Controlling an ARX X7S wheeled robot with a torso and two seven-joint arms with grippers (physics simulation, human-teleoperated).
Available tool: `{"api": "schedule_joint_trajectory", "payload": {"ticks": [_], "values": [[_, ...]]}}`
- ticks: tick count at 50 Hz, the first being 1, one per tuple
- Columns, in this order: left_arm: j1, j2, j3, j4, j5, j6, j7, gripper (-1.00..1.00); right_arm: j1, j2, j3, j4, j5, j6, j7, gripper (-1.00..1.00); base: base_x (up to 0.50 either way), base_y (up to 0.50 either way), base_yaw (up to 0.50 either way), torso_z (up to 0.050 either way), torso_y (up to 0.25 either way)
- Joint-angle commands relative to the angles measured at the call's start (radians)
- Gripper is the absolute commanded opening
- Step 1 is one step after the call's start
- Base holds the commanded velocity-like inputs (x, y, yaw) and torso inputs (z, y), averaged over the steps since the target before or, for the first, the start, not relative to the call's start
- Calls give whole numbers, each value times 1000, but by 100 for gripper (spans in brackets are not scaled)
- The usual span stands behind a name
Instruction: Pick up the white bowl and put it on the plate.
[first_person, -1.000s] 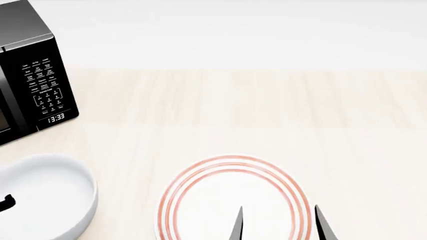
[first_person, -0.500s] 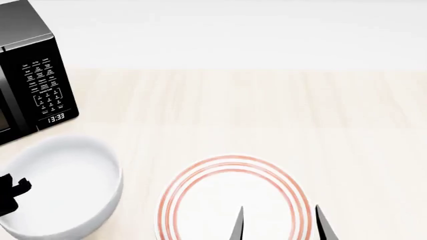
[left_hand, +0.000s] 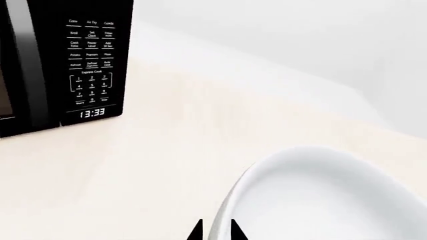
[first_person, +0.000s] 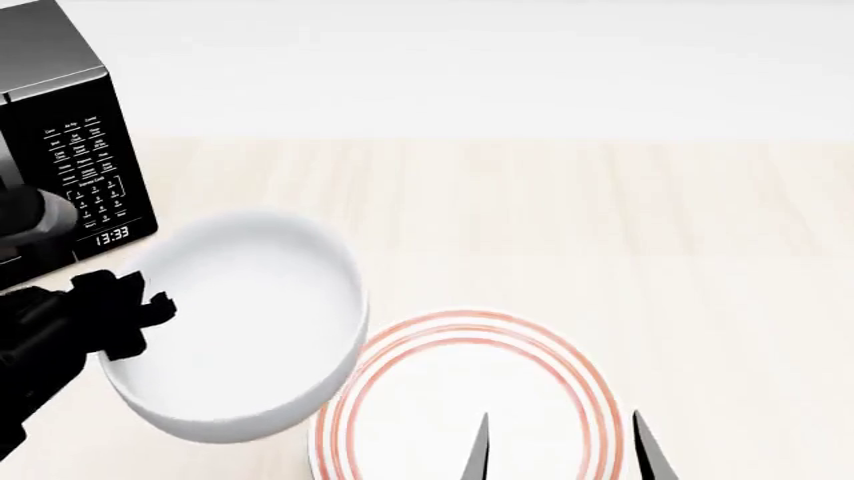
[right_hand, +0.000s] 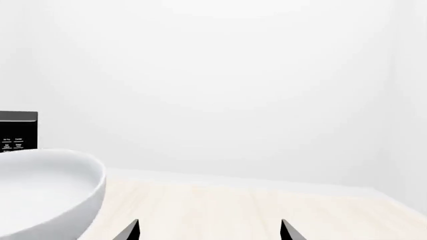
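The left gripper (first_person: 134, 310) had its jaws closed on the white bowl's (first_person: 240, 325) rim; the bowl hid part of the plate (first_person: 467, 400). The right gripper (first_person: 558, 450), cut off, had its jaws wide apart and empty.

The left gripper (first_person: 150, 310) is carrying the white bowl (first_person: 240, 325) up off the surface (first_person: 561, 220) and rightward from the view's lower-left corner, its edge now overlapping the plate (first_person: 467, 400) rim, the arm coming further into head view

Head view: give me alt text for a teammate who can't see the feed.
The left gripper holds the white bowl by its rim, lifted and tilted, its right edge overlapping the left rim of the red-ringed plate on the pale wooden counter. The right gripper hangs open over the plate's near side; a black microwave sits far left.
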Motion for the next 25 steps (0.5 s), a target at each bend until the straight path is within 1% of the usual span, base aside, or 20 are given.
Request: {"api": "schedule_joint_trajectory", "payload": {"ticks": [1, 15, 25], "values": [[-125, 69, 75, -34, 3, -28, 4, -100, 2, 4, 2, -1, 7, 0, 3, 100, 0, 0, 0, 0, 0], [-198, 135, 147, -100, 40, -18, 33, -100, 3, 7, 1, -5, 9, 2, 8, 100, 0, 0, 0, 0, 0], [-198, 187, 205, -154, 89, 33, 69, -100, 4, 9, 1, -1, 12, -1, 11, 100, 0, 0, 0, 0, 1]]}}
